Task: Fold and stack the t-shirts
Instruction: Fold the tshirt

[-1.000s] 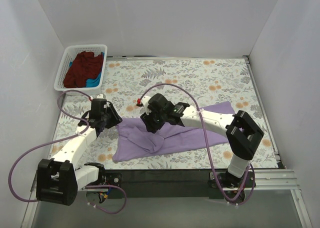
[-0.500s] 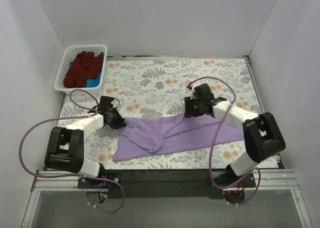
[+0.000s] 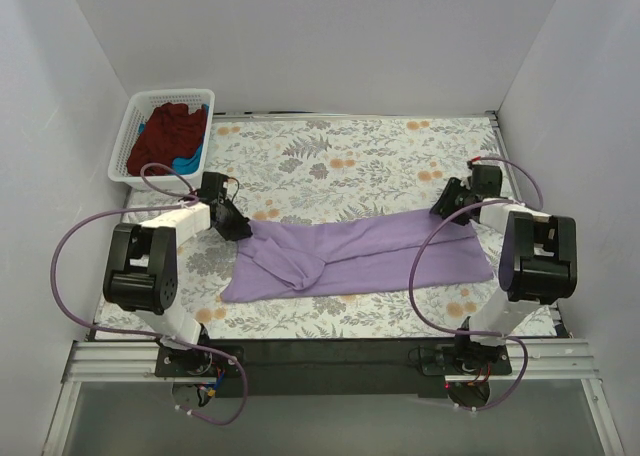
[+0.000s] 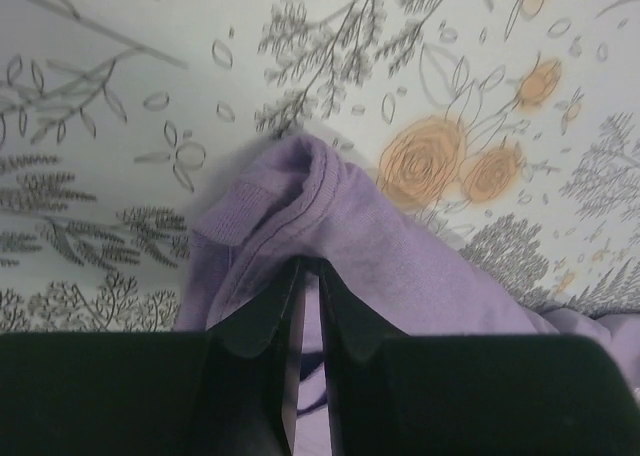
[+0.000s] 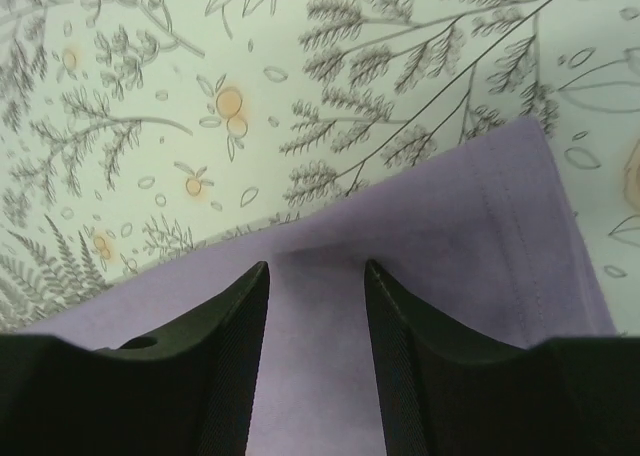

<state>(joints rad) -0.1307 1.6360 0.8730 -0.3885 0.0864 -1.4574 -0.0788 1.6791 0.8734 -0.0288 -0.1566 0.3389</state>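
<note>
Both our arms reach low and outward over the floral tablecloth. The left gripper is pinched tight on a bunched hem of the lavender t-shirt, which stretches from there across to the right gripper. That one's jaws stand apart above flat cloth (touching or not, we cannot tell). White walls enclose the table. Beyond the left gripper, a white lattice basket holds a maroon shirt and a blue shirt.
</note>
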